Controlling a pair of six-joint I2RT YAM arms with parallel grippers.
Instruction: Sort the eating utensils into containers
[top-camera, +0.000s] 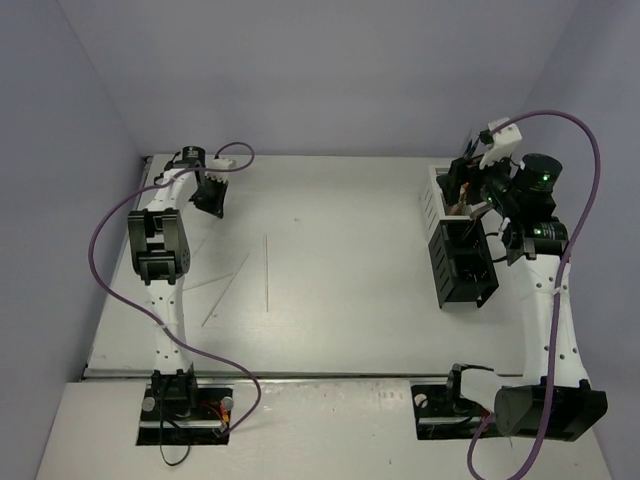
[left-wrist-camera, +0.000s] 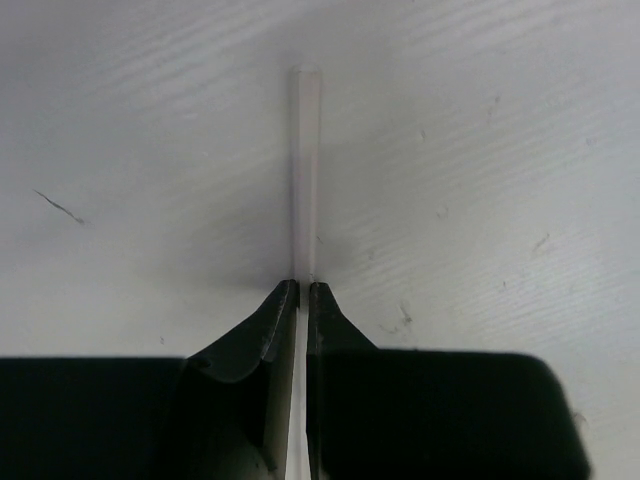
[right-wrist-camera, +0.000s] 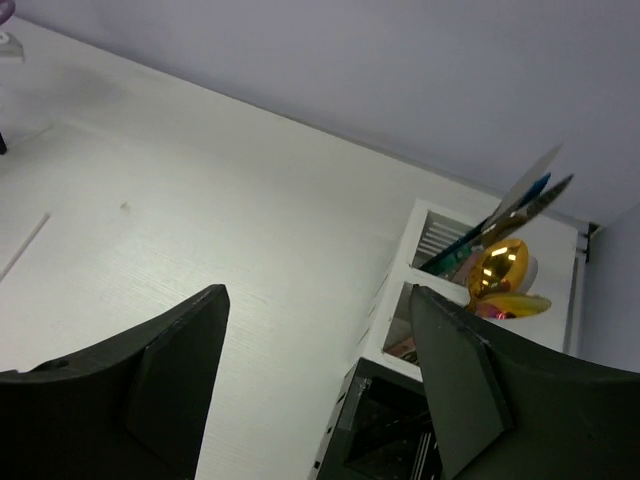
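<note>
Top view: task partly done. The white container at the far right of the table already holds several utensils, too small here to name. The black container sits against it on the near side, contents not readable. Left to sort: at least two loose pale sticks on the middle of the table, one straight, one slanted beside it. The left arm is stretched to the far left corner, left hand pointing down at the table. The right arm is folded up by the containers, right hand over the white one, its fingers hidden from here.

Left wrist view: left hand together, clamped on a pale stick pinched partway along. One part runs straight away from the fingers. Touching the table or just lifted, cannot tell. Judged step: taking hold of this stick.

Right wrist view: right hand apart, nothing between the fingers, hanging above the table just beside the white container. In that container a gold spoon stands bowl up with blue and teal handles leaning behind it. Which compartment each sits in, cannot tell. A corner of the black container shows at the bottom. One of the pale sticks lies on the table at the left edge.
</note>
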